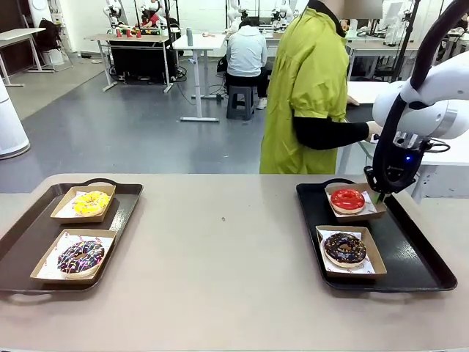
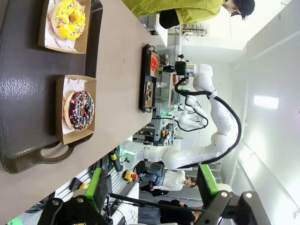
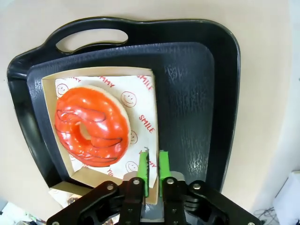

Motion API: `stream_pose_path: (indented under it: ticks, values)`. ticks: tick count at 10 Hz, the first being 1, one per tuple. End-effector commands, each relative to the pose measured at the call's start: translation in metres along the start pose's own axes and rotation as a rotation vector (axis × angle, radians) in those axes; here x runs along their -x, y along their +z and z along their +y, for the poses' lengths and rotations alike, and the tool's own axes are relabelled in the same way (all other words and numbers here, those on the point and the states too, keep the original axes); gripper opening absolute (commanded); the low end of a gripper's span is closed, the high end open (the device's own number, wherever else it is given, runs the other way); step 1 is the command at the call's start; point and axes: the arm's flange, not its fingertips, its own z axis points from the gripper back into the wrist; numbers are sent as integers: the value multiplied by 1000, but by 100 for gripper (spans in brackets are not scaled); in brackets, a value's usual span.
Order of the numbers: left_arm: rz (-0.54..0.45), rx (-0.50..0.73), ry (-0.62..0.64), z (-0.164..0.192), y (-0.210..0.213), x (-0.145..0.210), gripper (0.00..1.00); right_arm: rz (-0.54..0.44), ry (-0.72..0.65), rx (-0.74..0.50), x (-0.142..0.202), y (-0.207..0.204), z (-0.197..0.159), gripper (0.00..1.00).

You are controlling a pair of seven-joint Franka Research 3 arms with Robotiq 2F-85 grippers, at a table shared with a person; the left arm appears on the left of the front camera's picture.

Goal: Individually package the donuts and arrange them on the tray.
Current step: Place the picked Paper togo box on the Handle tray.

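Red-iced donut lies in a paper-lined cardboard box at the back of the right black tray. My right gripper reaches down at that box's right edge, its green pads nearly together on the box wall. In front of it on the same tray a dark chocolate donut sits boxed. On the left tray are a boxed yellow donut and a boxed chocolate sprinkled donut. My left gripper hangs open well above and off to the side of them.
A person in a yellow-green coat stands at the far side of the table, turned towards a side table on the right, one hand close to my right arm. The tan tabletop is bare between the two trays.
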Motion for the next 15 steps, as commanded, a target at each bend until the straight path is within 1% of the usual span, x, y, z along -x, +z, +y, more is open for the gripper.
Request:
stream_pose_path:
  ticks: [1, 4, 5, 6, 7, 8, 9, 10, 12, 14, 15]
  values:
    - [2, 1, -10, -1, -1, 6, 100, 10, 19, -42, -3, 5, -1, 99]
    - [2, 1, -10, -1, -1, 6, 100, -1, 20, -43, 5, 16, -2, 100]
    - [2, 1, -10, -1, -1, 6, 100, -7, 20, -39, 9, 21, -3, 96]
    - [2, 1, -10, -1, -1, 6, 100, -12, 16, -43, 13, 27, -5, 66]
    - [2, 1, -10, -1, -1, 6, 100, -13, 25, -47, 19, 34, -7, 100]
    - [2, 1, -10, -1, -1, 6, 100, -19, 27, -46, 27, 42, -11, 86]
    - [2, 1, -10, -1, -1, 6, 100, -20, 25, -50, 36, 49, -17, 100]
    - [2, 1, -10, -1, -1, 6, 100, -21, 36, -74, 51, 56, -26, 100]
    - [2, 1, -10, -1, -1, 6, 100, -59, 125, -210, 104, 80, -51, 100]
    - [2, 1, -10, -1, -1, 6, 100, -148, 213, -421, 153, 105, -86, 100]
    - [2, 1, -10, -1, -1, 6, 100, -174, 225, -565, 168, 115, -110, 100]
